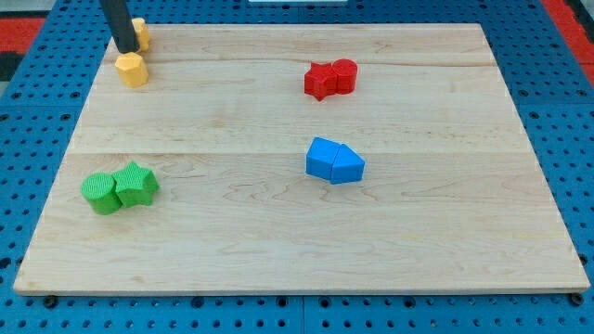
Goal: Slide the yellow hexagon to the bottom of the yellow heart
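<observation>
The yellow hexagon [133, 70] lies near the board's top left corner. The yellow heart [141, 34] sits just above it, partly hidden behind my rod. My tip [126, 50] rests on the board between the two yellow blocks, right above the hexagon's top edge and at the heart's lower left.
Two red blocks [330, 79] touch each other at the top middle. Two blue blocks [334, 161] sit together right of centre. Two green blocks [119, 187] sit together at the left. The wooden board [278, 250] lies on a blue pegboard.
</observation>
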`<state>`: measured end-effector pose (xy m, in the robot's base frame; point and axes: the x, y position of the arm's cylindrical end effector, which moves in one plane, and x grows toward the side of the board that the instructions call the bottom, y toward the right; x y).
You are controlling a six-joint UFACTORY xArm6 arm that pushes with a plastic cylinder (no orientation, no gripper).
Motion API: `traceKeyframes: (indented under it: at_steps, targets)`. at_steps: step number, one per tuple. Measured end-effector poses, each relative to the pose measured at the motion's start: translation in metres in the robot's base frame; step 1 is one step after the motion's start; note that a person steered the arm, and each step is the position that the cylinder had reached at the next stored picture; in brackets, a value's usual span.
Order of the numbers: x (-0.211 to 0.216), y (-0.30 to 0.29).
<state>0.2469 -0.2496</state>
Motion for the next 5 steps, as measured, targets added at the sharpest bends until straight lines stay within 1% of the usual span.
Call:
traceKeyframes:
  at_steps: [4, 5]
  targets:
    - [-0.004, -0.001]
    - [0.024, -0.019]
